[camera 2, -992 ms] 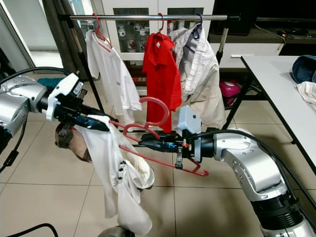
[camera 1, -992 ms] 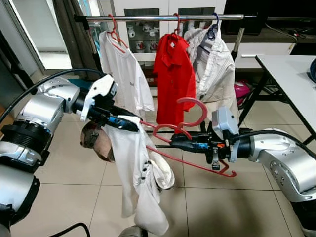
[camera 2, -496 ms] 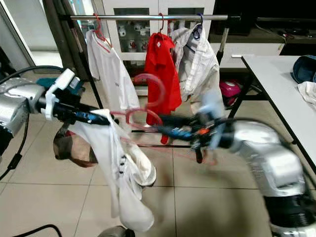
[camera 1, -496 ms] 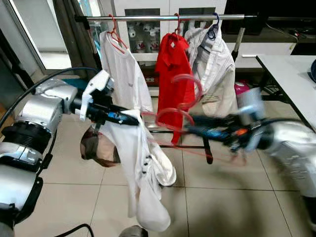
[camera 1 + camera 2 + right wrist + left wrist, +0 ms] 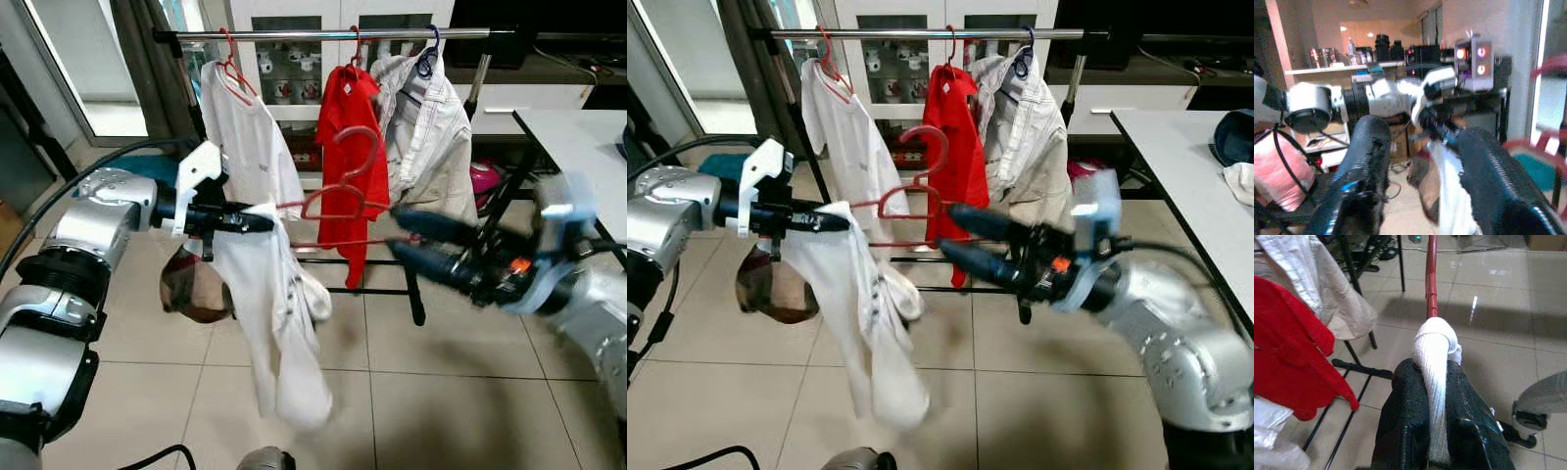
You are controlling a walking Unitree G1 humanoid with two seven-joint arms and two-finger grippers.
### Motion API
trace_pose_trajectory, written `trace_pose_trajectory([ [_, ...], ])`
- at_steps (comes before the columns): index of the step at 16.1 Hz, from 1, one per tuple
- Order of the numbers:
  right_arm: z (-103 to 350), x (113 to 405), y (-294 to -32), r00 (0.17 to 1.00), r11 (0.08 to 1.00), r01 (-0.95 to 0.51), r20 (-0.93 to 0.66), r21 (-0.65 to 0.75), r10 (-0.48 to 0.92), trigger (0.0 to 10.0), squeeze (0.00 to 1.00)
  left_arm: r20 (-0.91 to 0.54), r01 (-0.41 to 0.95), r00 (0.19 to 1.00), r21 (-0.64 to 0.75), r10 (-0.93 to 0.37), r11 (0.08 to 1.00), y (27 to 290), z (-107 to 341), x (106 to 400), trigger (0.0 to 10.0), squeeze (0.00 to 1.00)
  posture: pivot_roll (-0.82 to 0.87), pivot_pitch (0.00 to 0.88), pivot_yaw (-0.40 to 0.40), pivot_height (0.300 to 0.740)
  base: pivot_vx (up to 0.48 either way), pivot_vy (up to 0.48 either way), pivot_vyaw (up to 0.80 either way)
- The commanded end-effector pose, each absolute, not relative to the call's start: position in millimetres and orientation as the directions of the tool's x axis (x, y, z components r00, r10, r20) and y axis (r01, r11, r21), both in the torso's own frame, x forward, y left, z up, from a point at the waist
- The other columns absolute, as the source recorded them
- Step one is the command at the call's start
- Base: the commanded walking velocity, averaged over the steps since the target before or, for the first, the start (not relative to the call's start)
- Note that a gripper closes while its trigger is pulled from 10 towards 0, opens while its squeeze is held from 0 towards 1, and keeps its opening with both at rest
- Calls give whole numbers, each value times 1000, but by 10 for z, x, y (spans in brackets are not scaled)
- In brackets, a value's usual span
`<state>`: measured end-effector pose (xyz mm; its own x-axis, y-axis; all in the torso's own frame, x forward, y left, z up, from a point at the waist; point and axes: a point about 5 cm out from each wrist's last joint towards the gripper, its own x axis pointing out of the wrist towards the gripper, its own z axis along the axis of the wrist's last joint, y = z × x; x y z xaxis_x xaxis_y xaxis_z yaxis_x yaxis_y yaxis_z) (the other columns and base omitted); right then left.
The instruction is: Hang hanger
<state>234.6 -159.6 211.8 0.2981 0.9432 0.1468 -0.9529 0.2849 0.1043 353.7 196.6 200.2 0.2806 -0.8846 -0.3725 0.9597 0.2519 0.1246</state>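
Observation:
A red plastic hanger (image 5: pixel 338 199) hangs level at chest height with a white garment (image 5: pixel 279 313) draped from its left end. My left gripper (image 5: pixel 257 221) is shut on that end, pinching the white cloth (image 5: pixel 1435 377) around the red bar (image 5: pixel 1431 279). My right gripper (image 5: pixel 395 233) is blurred and open, its tips just at the hanger's far end with nothing clamped. The metal rail (image 5: pixel 323 34) runs across above and behind, carrying a white T-shirt (image 5: pixel 250 137), a red polo (image 5: pixel 351 127) and a pale striped shirt (image 5: pixel 431 127).
A white table (image 5: pixel 578 147) stands at the right. A brown patterned part of the held garment hangs below my left arm. The rack's black legs (image 5: pixel 416 304) cross the tiled floor, with a pink object (image 5: pixel 482 178) behind them. Cabinets and a window lie beyond.
My right gripper has let go of the hanger, opened and moved up. The hanger has risen and levelled out, carried by my left gripper alone.

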Motion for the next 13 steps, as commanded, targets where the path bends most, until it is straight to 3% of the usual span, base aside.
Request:
trace_pose_trajectory([
  [1, 1978, 2329, -1482, 303, 297, -948, 40, 112, 952, 10000, 1000, -330, 947, 316, 167, -889, 274, 1976, 2148, 3579, 0, 0, -16, 0, 124, 740, 0, 0, 0],
  [3, 1540, 2510, -1390, 441, 463, -879, -175, 116, 880, 10000, 1000, -308, 952, 295, 168, -904, 254, 1961, 2261, 3579, 0, 0, -11, 0, 127, 740, 0, 0, 0],
  [5, 1312, 2691, -1351, 535, 577, -802, -248, 153, 808, 10000, 1000, -328, 963, 258, 163, -909, 215, 1947, 2278, 3553, 0, 0, -8, 0, 119, 740, 0, 0, 0],
  [9, 904, 2838, -1316, 591, 689, -656, -359, 306, 722, 10000, 1000, -334, 967, 242, 164, -911, 197, 1903, 2287, 3547, 0, 0, 4, 0, 100, 740, 0, 0, 0],
  [13, 771, 2865, -1201, 585, 679, -616, -346, 399, 734, 10000, 1000, -295, 970, 220, 164, -930, 178, 1839, 2426, 3539, 0, 0, 1, 0, 124, 740, 0, 0, 0],
])
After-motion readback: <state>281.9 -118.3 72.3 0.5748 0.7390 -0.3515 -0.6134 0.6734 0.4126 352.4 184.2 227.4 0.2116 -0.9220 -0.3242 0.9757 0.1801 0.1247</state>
